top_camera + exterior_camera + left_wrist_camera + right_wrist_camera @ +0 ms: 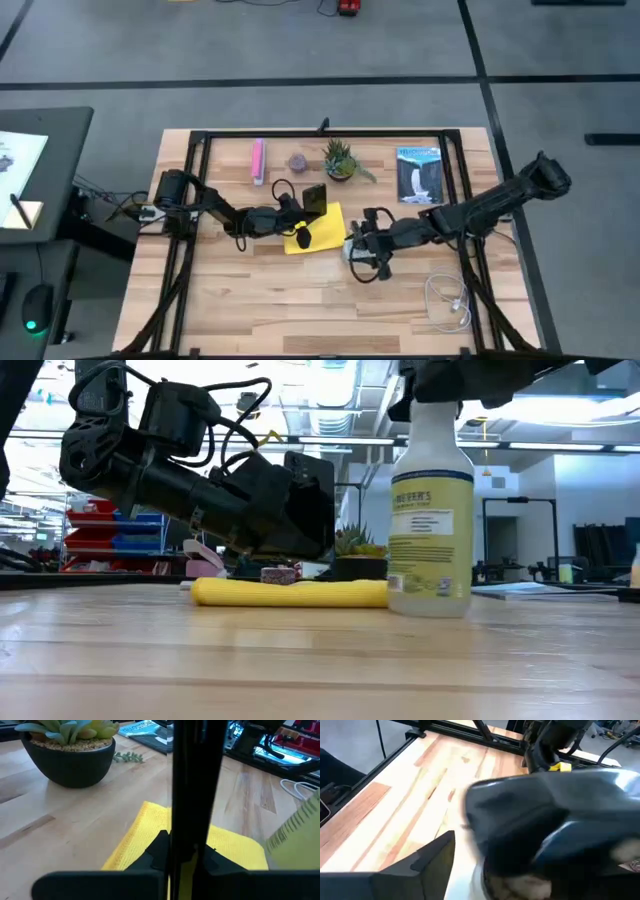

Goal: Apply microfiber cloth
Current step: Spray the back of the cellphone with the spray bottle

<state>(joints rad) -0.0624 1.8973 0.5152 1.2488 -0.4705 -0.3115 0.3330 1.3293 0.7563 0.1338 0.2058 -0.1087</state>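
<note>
Now the left tool (300, 212) clamps an upright black phone (315, 198) over the bright yellow microfiber cloth (322, 222), while at three o'clock the right tool (358, 243) grips a clear plastic spray bottle (430, 510).

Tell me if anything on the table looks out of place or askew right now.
Nothing looks spilled or damaged. The microfiber cloth lies flat but skewed to the table edges, the phone is held on edge above it, and a loose white cable sits tangled near the front right corner.
</note>
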